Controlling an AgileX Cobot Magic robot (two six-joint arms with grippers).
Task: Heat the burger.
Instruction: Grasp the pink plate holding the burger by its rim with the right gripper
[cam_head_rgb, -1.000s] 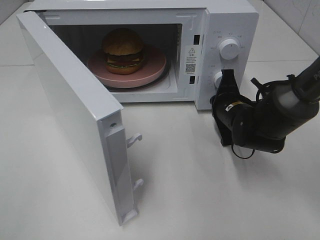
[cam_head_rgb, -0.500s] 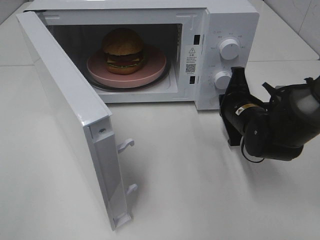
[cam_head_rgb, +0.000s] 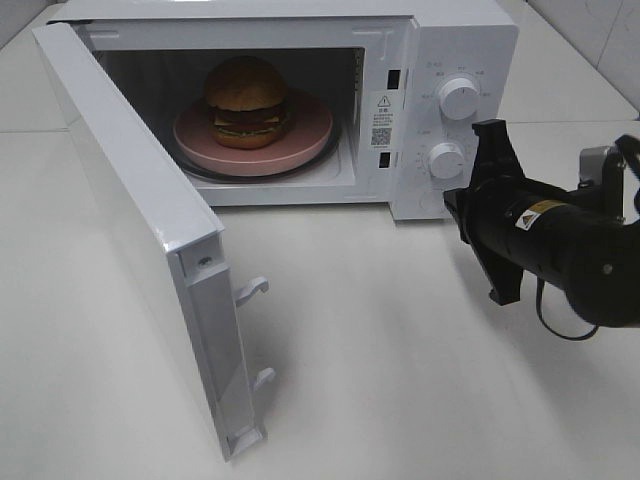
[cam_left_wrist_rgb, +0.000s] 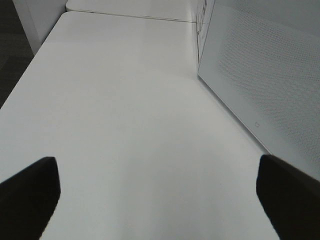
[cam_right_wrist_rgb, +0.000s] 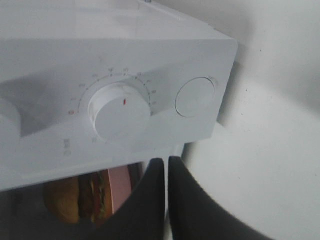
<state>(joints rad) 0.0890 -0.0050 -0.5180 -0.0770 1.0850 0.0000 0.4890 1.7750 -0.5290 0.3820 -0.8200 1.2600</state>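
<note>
Off to the left, outside the high camera's frame, the left gripper (cam_left_wrist_rgb: 156, 165) hangs low over the bare table (cam_left_wrist_rgb: 115, 100) with its jaws spread wide and nothing between them. The outer face of the microwave door (cam_left_wrist_rgb: 260, 75) stands just beside it. That spot probably suits a push on the door, which is swung far out on its left hinge, with its latch hooks pointing across the table.

Inside the open microwave (cam_head_rgb: 300, 12), the burger (cam_head_rgb: 246, 100) sits upright on the pink plate (cam_head_rgb: 312, 135), roughly centred in the cavity so it could turn freely. It is loaded, but heating cannot begin while the door gapes.

Further right, the control panel carries an upper knob (cam_head_rgb: 459, 97) and a lower knob (cam_head_rgb: 446, 160), and the wrist view also shows a round button (cam_right_wrist_rgb: 195, 97) near the panel's lower corner.

At the far right, the right gripper (cam_head_rgb: 452, 200) is closed on nothing, its fingers pressed together into a single blunt tip. It points at the panel's lower edge, near the lower knob without touching it. The closed jaws would suit poking or nudging rather than grasping.
</note>
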